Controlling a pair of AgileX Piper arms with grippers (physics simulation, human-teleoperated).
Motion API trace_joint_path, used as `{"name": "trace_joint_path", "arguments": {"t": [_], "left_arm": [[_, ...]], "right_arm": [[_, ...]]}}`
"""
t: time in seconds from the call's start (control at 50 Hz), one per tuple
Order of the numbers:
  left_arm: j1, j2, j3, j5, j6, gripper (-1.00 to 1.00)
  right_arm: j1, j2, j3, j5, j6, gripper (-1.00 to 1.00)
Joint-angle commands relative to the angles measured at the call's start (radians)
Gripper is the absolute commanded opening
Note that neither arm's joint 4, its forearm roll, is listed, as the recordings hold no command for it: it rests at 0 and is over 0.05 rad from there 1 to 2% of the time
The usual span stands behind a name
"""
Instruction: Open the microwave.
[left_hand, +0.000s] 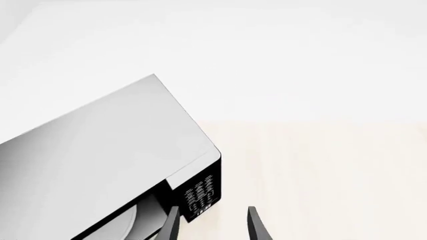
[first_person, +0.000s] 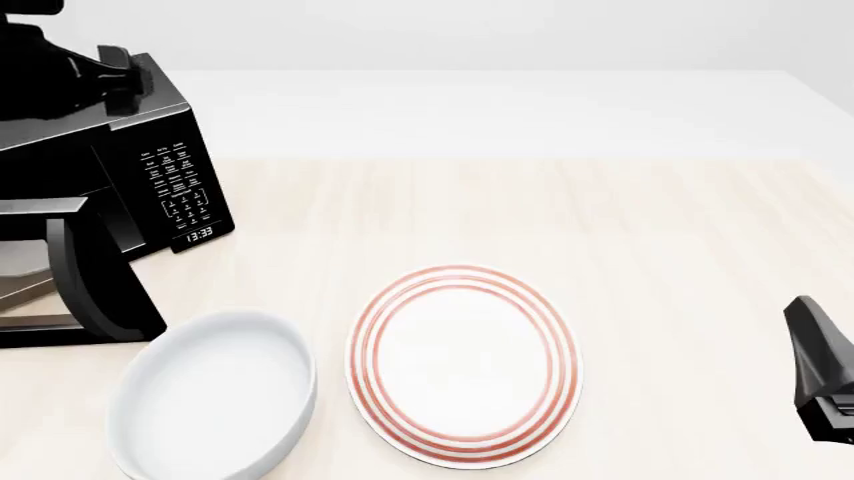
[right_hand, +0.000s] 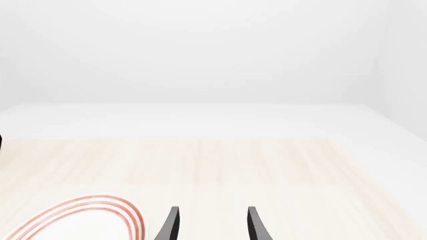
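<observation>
1. Nearest the front camera sits a plain white bowl (first_person: 211, 395) at the near-left of the light wood table (first_person: 641, 230), empty and upright.
2. Just beside it, to its right, lies a white plate (first_person: 465, 362) with red concentric rings around its rim; the two are close but do not appear to touch. A slice of that ringed rim also shows in the right wrist view (right_hand: 87, 216).
3. Both dishes stand in front of and to the right of the microwave (first_person: 127, 170), well apart from its keypad face.
4. At the table's far left stands the microwave, a glossy black box partly cut off by the frame edge. Its keypad panel (first_person: 176, 185) carries white labels, and a small clock below it reads 13:33.
5. Its door (first_person: 94, 275) stands swung outward towards the camera, showing a pale interior behind it at the left edge.
6. From the left wrist view the oven's top (left_hand: 100, 155) looks grey with reflected light, and the pale curve of the turntable (left_hand: 127, 222) shows inside.
7. Left gripper (left_hand: 213, 225) hovers above the microwave's front corner, fingers spread apart and holding nothing.
8. Right gripper (right_hand: 212, 225) is over bare table beside the plate, fingers likewise parted and empty; the front view shows only part of that arm (first_person: 821, 370) at the right edge.
</observation>
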Motion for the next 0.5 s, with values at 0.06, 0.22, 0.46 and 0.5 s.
{"name": "trace_joint_path", "arguments": {"t": [0.06, 0.22, 0.46, 0.5], "left_arm": [[0.018, 0.037, -0.007, 0.008, -0.01, 1.0], [0.025, 0.059, -0.002, 0.011, -0.035, 1.0], [0.038, 0.085, 0.008, 0.008, -0.052, 1.0], [0.042, 0.087, 0.009, 0.007, -0.054, 1.0]], "right_arm": [[0.0, 0.0, 0.0, 0.0, 0.0, 1.0], [0.0, 0.0, 0.0, 0.0, 0.0, 1.0], [0.0, 0.0, 0.0, 0.0, 0.0, 1.0], [0.0, 0.0, 0.0, 0.0, 0.0, 1.0]]}}
